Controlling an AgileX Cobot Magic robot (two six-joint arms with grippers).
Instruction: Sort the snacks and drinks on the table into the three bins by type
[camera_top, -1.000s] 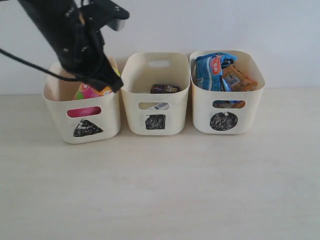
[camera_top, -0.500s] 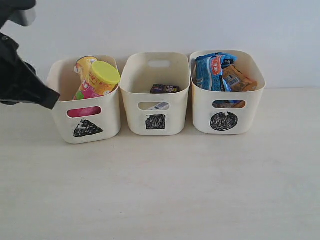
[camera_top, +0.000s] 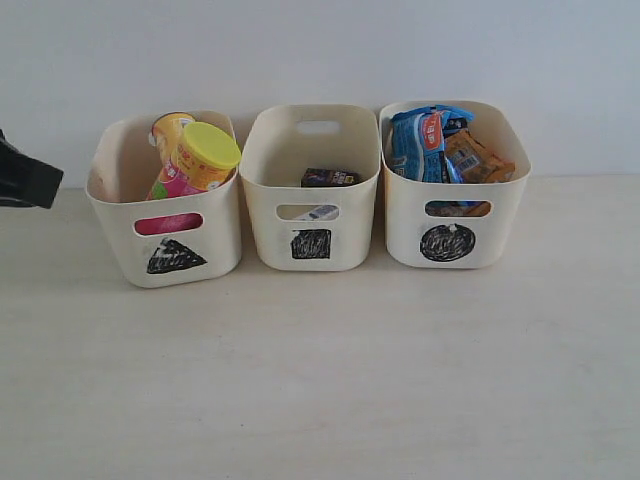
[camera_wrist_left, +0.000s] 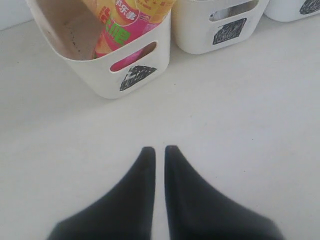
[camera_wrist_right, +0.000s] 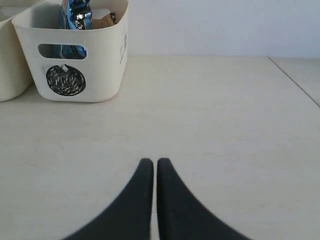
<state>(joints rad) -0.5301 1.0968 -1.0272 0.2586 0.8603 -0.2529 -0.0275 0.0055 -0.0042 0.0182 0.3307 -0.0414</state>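
Chip canisters (camera_top: 200, 155) are leaning in the left triangle bin (camera_top: 215, 250), probably light, stiff and slick, best pinched across the tube. Small rigid cartons (camera_top: 330, 178) are lying in the middle bin (camera_top: 350, 240); crushable bags (camera_top: 430, 145) are filling the right bin (camera_top: 500, 230). Left tool (camera_wrist_left: 159, 150) and right tool (camera_wrist_right: 151, 162) are hanging closed and empty over the surface (camera_top: 320, 380), pointing toward the bins.

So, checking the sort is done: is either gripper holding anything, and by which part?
Nothing is held: the left gripper and right gripper are both shut, empty.
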